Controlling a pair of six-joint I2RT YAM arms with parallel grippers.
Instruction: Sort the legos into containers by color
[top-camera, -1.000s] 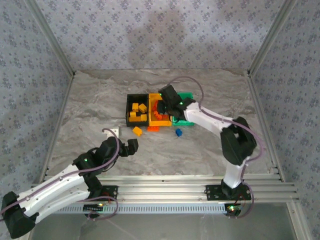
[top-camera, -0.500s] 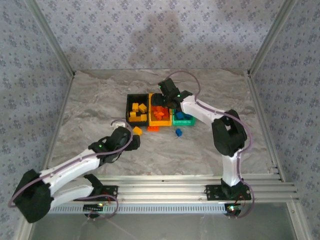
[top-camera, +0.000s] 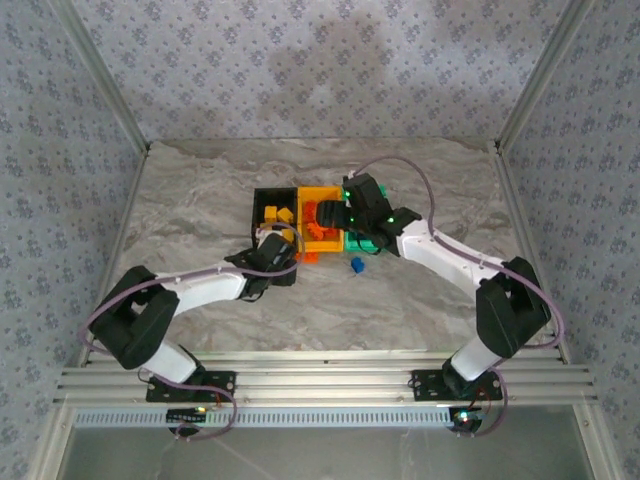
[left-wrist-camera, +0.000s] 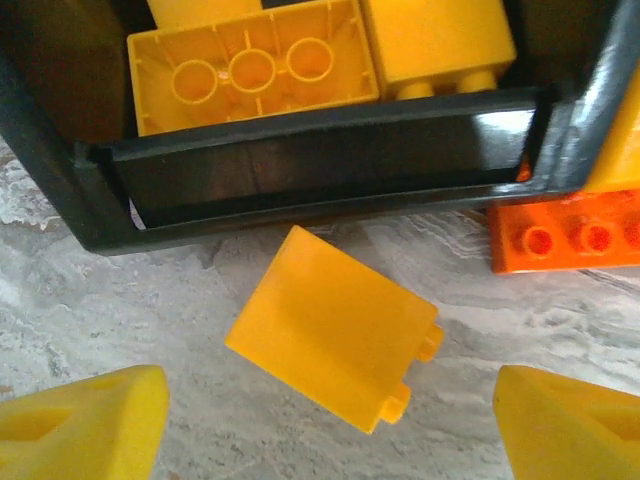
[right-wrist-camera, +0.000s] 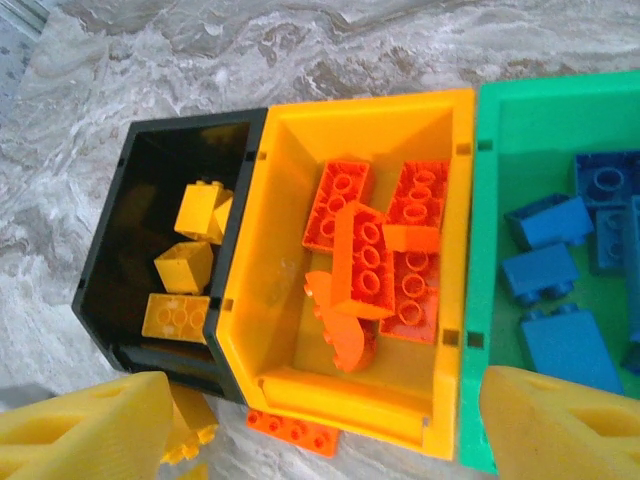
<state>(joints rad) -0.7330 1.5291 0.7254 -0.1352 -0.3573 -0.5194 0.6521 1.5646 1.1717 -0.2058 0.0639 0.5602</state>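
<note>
- The left gripper (left-wrist-camera: 325, 422) has reached forward from the near left of the table. Its fingers are now spread either side of one yellow brick (left-wrist-camera: 335, 340), which lies on the table just outside the black bin (left-wrist-camera: 330, 165).
- The right gripper (right-wrist-camera: 320, 430) has shifted slightly rightward. It hangs spread and empty above the orange bin (right-wrist-camera: 270, 300) and the green bin (right-wrist-camera: 520, 140).
- Three bins stand touching in a row.
- Three pieces lie loose on the table: the yellow brick, one orange-red brick (right-wrist-camera: 295, 430) and one blue brick (top-camera: 357, 265).
- Binned pieces: about four yellow, about five orange-red and at least four blue.
</note>
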